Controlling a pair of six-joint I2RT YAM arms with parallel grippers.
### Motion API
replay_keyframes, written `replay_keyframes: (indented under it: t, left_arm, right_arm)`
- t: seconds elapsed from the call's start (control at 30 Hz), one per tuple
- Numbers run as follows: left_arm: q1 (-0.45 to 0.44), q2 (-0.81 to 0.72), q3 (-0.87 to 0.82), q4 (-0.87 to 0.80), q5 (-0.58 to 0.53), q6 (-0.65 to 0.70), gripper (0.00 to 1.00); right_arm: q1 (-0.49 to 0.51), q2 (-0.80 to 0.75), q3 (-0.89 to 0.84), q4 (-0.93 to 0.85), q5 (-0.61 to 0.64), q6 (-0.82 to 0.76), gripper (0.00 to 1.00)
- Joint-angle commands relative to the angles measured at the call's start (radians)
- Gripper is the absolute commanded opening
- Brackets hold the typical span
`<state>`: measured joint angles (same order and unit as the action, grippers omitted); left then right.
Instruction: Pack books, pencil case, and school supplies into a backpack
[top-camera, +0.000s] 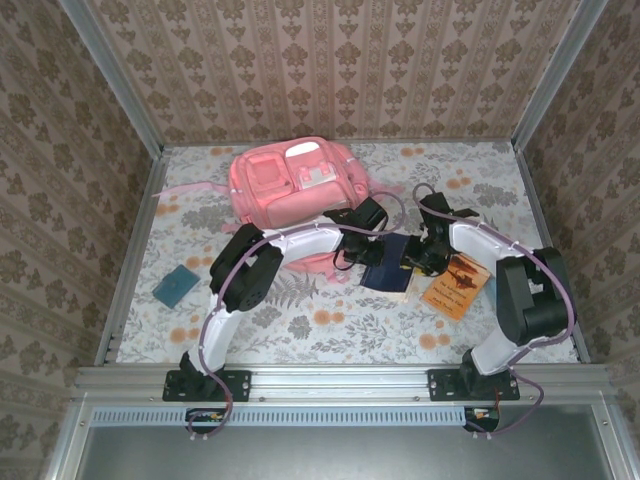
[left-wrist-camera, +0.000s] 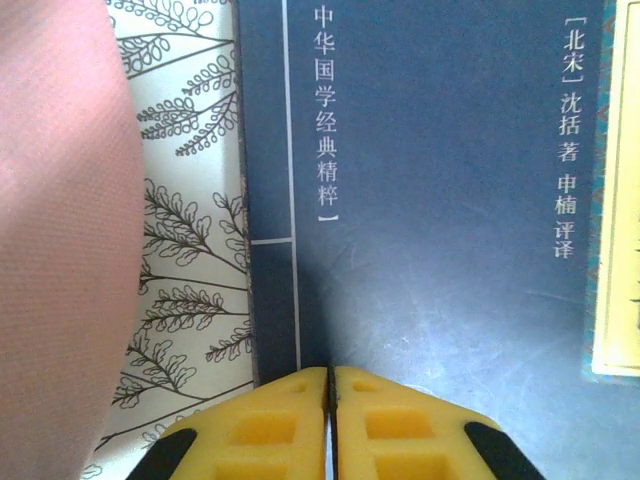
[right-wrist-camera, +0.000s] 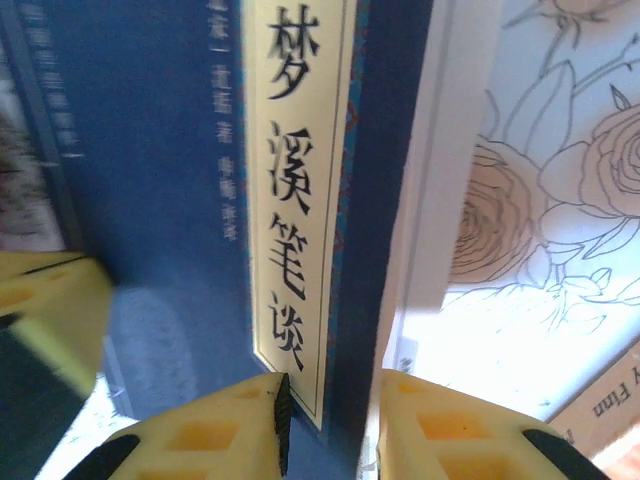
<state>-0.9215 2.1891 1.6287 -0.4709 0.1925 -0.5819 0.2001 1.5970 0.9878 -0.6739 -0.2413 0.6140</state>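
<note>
Left fingers (left-wrist-camera: 270, 425) sit pressed together on book (left-wrist-camera: 430, 250); cover ahead reads "中华国学经典精粹". Right fingers (right-wrist-camera: 225, 430) stand narrow astride its edge, grip cannot be told; label (right-wrist-camera: 295, 200) ahead reads "梦溪笔谈".

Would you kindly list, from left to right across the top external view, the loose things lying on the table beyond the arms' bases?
Small teal flat item → pink backpack → navy book → orange-brown book.

Floral tablecloth (top-camera: 330, 330); damask-wallpaper walls (top-camera: 330, 60); aluminium rail (top-camera: 340, 378) along near edge.
</note>
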Motion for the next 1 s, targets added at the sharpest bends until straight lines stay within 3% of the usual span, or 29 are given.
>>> replay_keyframes:
  t: [0.0,0.23,0.63,0.77,0.87,0.97]
  left_arm:
    - [-0.012,0.04,-0.008,-0.026,-0.001,0.023,0.1]
    - [-0.011,0.03,-0.007,-0.02,-0.001,0.025,0.09]
    - [-0.007,0.014,0.0,-0.014,0.013,0.026,0.1]
    - [-0.007,-0.002,0.001,-0.007,0.022,0.022,0.11]
    - [-0.001,-0.045,0.002,0.015,0.047,0.031,0.16]
    - [0.012,-0.104,0.01,0.029,0.078,0.046,0.28]
  right_arm:
    - [0.017,-0.052,0.03,-0.007,-0.038,0.03,0.26]
    - [0.017,-0.101,0.014,-0.012,0.023,0.043,0.21]
    - [0.016,-0.077,-0.008,0.023,-0.008,0.046,0.12]
    - [0.017,-0.082,-0.019,0.036,0.007,0.047,0.02]
    - [0.016,-0.13,-0.017,0.027,0.076,0.038,0.0]
    - [0.004,-0.19,-0.011,0.034,0.093,0.002,0.0]
